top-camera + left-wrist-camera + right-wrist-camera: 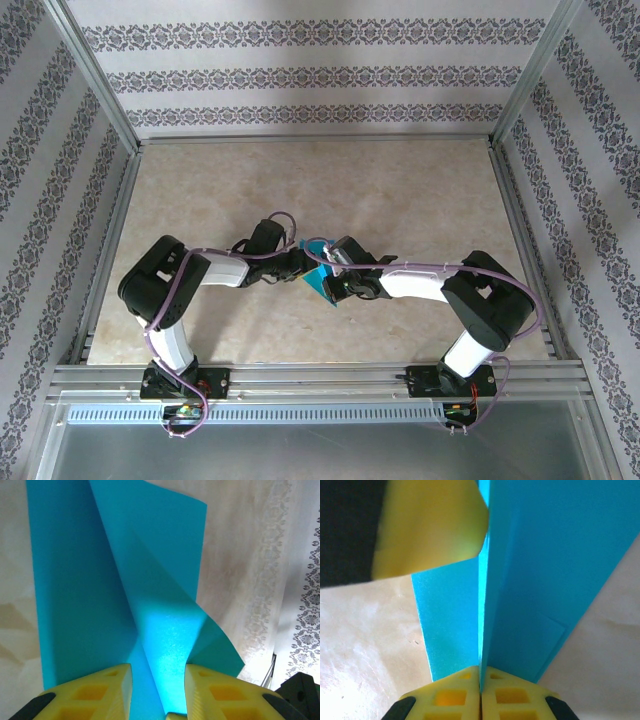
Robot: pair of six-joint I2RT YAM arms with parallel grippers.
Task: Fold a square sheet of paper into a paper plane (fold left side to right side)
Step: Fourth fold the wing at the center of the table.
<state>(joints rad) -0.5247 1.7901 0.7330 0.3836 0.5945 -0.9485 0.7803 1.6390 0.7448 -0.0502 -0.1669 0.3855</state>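
The square sheet of paper (pixel 322 279) is teal-blue and creased, and it stands up off the table between the two grippers at the centre. My right gripper (pixel 480 669) is shut on the paper's (pixel 545 570) edge, with the sheet rising straight out of its closed yellow fingertips. My left gripper (pixel 158 667) has its jaws apart. A raised fold of the paper (pixel 100 580) runs down between its yellow fingers (pixel 107 685) without clearly touching them. In the right wrist view a yellow finger (pixel 430 525) of the left gripper sits at the sheet's upper left.
The beige marbled table (pixel 300 190) stretches behind the arms. Aluminium rails (pixel 320 372) frame it at the front and sides, and patterned walls (pixel 300 75) close it in. Both arm elbows (pixel 160 280) (pixel 490 300) bulge outward near the front edge.
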